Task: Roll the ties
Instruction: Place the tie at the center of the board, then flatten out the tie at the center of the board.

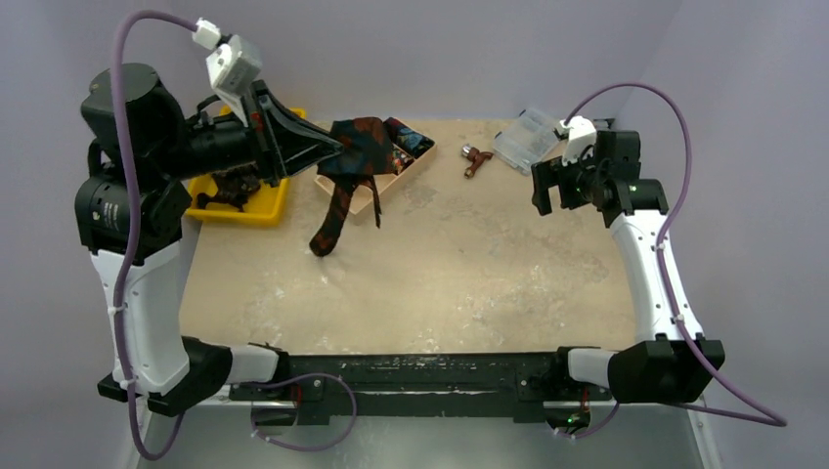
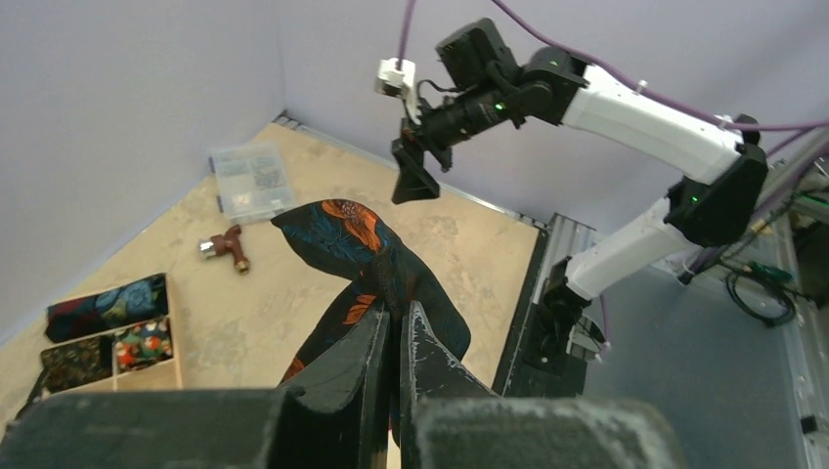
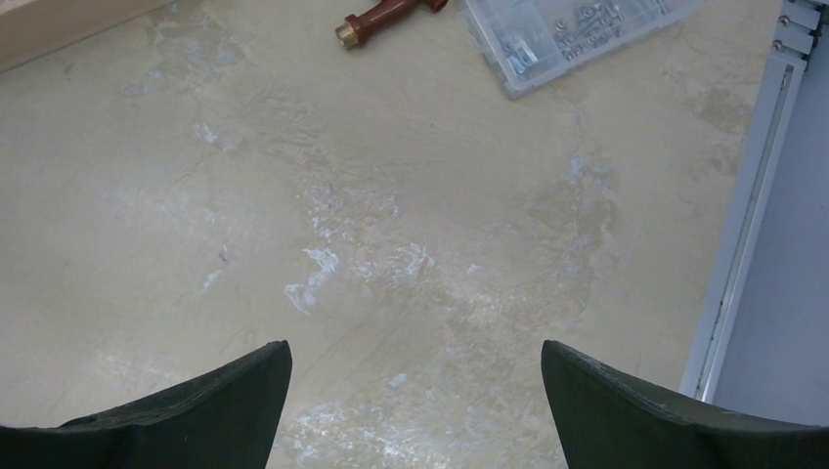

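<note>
My left gripper (image 1: 337,149) is shut on a dark tie with orange and blue leaf prints (image 1: 339,200) and holds it up over the wooden box; its ends hang down to the table. In the left wrist view the jaws (image 2: 394,315) pinch the tie (image 2: 342,234), which folds over them. More ties lie rolled in the wooden box (image 1: 418,161), also seen in the left wrist view (image 2: 166,376). My right gripper (image 1: 545,192) is open and empty, high over the right of the table; its fingers (image 3: 235,391) frame bare tabletop.
A yellow tray (image 1: 264,207) with dark items sits at the back left under my left arm. A clear plastic parts case (image 1: 523,137) and a small brown-handled tool (image 1: 476,159) lie at the back right. Purple-grey walls close in the table.
</note>
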{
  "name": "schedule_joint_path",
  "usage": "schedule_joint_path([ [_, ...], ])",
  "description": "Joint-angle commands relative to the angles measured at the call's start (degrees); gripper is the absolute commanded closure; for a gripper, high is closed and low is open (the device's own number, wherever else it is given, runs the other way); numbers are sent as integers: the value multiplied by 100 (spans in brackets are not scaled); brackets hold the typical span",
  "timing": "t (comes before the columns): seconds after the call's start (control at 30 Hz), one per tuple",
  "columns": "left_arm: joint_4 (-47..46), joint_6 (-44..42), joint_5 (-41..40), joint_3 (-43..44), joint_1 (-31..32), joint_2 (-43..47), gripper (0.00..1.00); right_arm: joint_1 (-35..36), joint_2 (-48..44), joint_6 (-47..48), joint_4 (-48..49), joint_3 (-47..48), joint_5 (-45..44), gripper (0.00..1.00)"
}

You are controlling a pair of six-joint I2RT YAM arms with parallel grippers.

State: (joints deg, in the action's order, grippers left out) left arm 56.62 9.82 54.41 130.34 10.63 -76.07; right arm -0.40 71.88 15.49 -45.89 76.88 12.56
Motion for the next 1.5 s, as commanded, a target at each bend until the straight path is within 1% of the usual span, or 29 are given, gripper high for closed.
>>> schedule_joint_path([
  [0.0, -193, -466, -605, -128, 1053, -486, 100, -19, -31, -198, -80, 231, -280, 2],
  [0.03, -266, -517, -843, -247, 1371, -620, 100, -75, -45, -216, -112, 230, -319, 2],
  [0.1, -697, -481, -1113, -666, 1887, -915, 100, -255, -53, -238, -205, 200, -362, 2],
  [0.13, -813, -479, -1358, -817, 2172, -1099, 88, -431, -35, -241, -266, 190, -367, 2],
  [0.17, -859, -548, -1563, -896, 2462, -1359, 67, -606, 5, -228, -350, 181, -351, 2],
  [0.2, -801, -686, -1669, -858, 2694, -1640, 34, -800, 59, -179, -490, 185, -301, 2],
  [0.23, -674, -815, -1879, -701, 2870, -1914, 10, -970, 116, -106, -588, 206, -231, 2],
  [0.27, -553, -865, -2037, -540, 2935, -2206, 3, -1109, 141, -9, -654, 207, -208, 2],
  [0.3, -446, -886, -2136, -413, 2909, -2327, 1, -1174, 131, 111, -687, 178, -225, 2],
  [0.33, -360, -928, -2222, -442, 2756, -2343, 0, -1195, 81, 258, -686, 129, -280, 2],
  [0.37, -332, -956, -2168, -656, 2573, -2230, 0, -1197, -9, 418, -665, 58, -310, 2],
  [0.43, -600, -1371, -1689, -1641, 2098, -1689, 0, -1194, -235, 774, -733, -145, -221, 2],
  [0.5, -837, -1941, -1528, -2924, 1669, -941, 0, -1174, -371, 1368, -936, -331, 117, 2],
  [0.57, -575, -2997, -1333, -3955, 1309, -265, 1, -1076, -458, 1748, -1106, -554, 312, 2],
  [0.6, -340, -3513, -1387, -4374, 1159, 27, 1, -921, -508, 1865, -1171, -678, 366, 2],
  [0.67, 170, -4547, -1617, -5130, 972, 527, 8, -527, -657, 1978, -1148, -961, 344, 2],
  [0.7, 353, -4917, -1765, -5658, 904, 865, 12, -244, -784, 1968, -1034, -1117, 259, 3],
  [0.77, 546, -5588, -2009, -6415, 865, 1370, 17, 353, -952, 1846, -645, -1472, -56, 3],
  [0.87, 499, -6266, -2182, -7338, 820, 2095, 18, 1027, -955, 1722, 129, -1802, -589, 2],
  [0.93, 363, -6700, -2252, -7923, 811, 2477, 15, 1287, -802, 1806, 516, -1954, -635, 2],
  [1.0, 159, -6934, -2371, -8352, 816, 2727, 11, 1641, -646, 2010, 880, -2146, -667, 2],
  [1.07, 60, -7174, -2450, -8602, 817, 2796, 10, 1991, -449, 2166, 1218, -2299, -823, 2],
  [1.2, -265, -7094, -2519, -8713, 866, 2573, 8, 2544, -40, 2205, 1733, -2459, -988, 2],
  [1.27, -512, -6977, -2680, -8833, 1110, 2483, 8, 2723, 13, 2265, 2090, -2637, -1191, 2],
  [1.37, -1094, -6705, -3136, -9154, 1775, 2442, 7, 2847, 20, 2506, 2503, -2915, -1251, 2],
  [1.47, -1593, -6592, -3519, -9403, 2379, 2298, 7, 2948, 117, 2737, 2694, -3082, -1248, 2],
])
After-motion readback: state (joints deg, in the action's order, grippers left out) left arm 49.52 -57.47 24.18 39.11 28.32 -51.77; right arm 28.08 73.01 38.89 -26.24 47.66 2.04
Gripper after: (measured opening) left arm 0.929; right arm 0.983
